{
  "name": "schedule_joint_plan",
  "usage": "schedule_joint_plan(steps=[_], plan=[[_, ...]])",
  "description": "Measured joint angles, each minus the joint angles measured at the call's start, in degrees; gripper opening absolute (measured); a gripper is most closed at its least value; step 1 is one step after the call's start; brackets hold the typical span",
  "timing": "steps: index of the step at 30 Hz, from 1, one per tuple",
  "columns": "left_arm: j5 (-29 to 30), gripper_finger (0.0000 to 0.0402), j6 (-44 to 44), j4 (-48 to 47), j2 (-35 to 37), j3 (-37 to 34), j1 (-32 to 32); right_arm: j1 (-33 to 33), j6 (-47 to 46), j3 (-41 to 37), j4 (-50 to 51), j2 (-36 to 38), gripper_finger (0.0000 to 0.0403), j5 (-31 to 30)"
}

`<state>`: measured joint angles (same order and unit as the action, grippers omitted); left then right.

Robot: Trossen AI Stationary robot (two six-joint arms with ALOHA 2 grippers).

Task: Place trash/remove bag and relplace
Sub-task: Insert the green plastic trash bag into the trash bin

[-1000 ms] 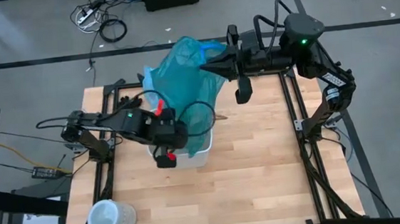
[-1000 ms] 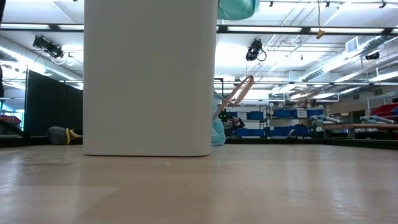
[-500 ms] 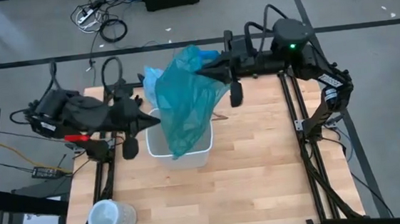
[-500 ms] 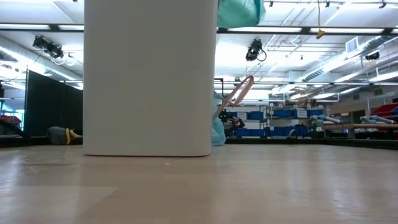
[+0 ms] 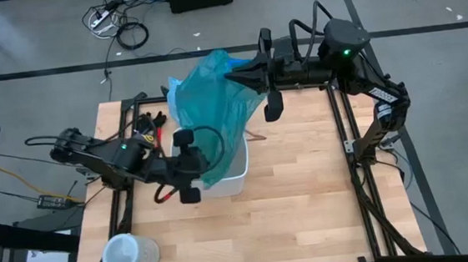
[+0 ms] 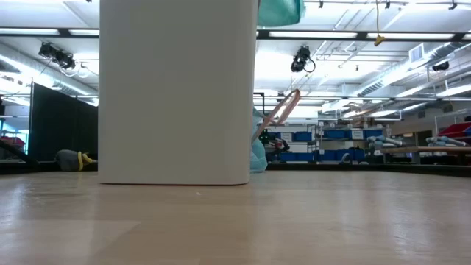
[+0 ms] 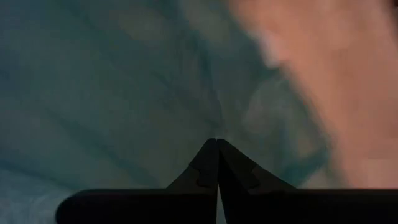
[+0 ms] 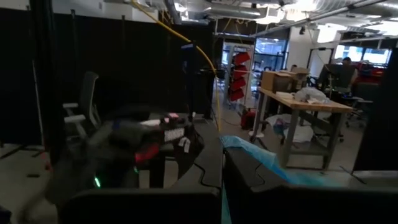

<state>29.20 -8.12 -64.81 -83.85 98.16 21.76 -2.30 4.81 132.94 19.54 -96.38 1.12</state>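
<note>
A darker teal-green plastic bag (image 5: 215, 107) hangs from my right gripper (image 5: 240, 74) above the white bin (image 5: 231, 175), its lower part sagging into the bin. A low part of the bag shows in the low view beside the bin's upper part. The light sky-blue bag (image 5: 176, 93) lies bunched on the table behind the bin, also seen in the low view (image 6: 257, 156). My left gripper (image 5: 205, 162) is shut at the bin's left rim, its tips (image 7: 216, 142) up against teal plastic (image 7: 124, 93). No trash scraps show. My right gripper pinches the teal-green bag's top edge (image 8: 249, 152) between its two fingers, coming level from the table's right side; the bag hangs below, lower part inside the bin. My left gripper's shut fingertips meet the teal bag's lower side (image 7: 214, 127); whether they pinch a fold cannot be told.
A clear lidded jar (image 5: 127, 255) stands at the near left corner. Dark items with red parts (image 5: 145, 123) lie at the far left. A thin brownish stick (image 6: 278, 114) leans beside the bin's right side. The table's near and right parts are bare wood (image 5: 306, 201).
My left gripper pulled out of the bin toward the table's left edge, then swung back right to the bin's left rim and the teal bag. My right gripper kept its hold and hardly moved; the teal bag swayed and still hangs into the bin.
</note>
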Motion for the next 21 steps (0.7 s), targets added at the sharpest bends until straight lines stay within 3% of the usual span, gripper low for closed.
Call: schedule_joint_plan(steps=[5, 21], plan=[[5.95, 0.0009, -1.05, 0.53, 0.97, -5.98, -0.78, 1.55, -0.05, 0.00, -0.08, -0.09, 0.0000, 0.05], [5.38, 0.0009, -5.32, 3.42, 6.94, -8.16, -3.77, 10.18, -6.04, -4.79, 7.35, -0.15, 0.0000, -4.53]])
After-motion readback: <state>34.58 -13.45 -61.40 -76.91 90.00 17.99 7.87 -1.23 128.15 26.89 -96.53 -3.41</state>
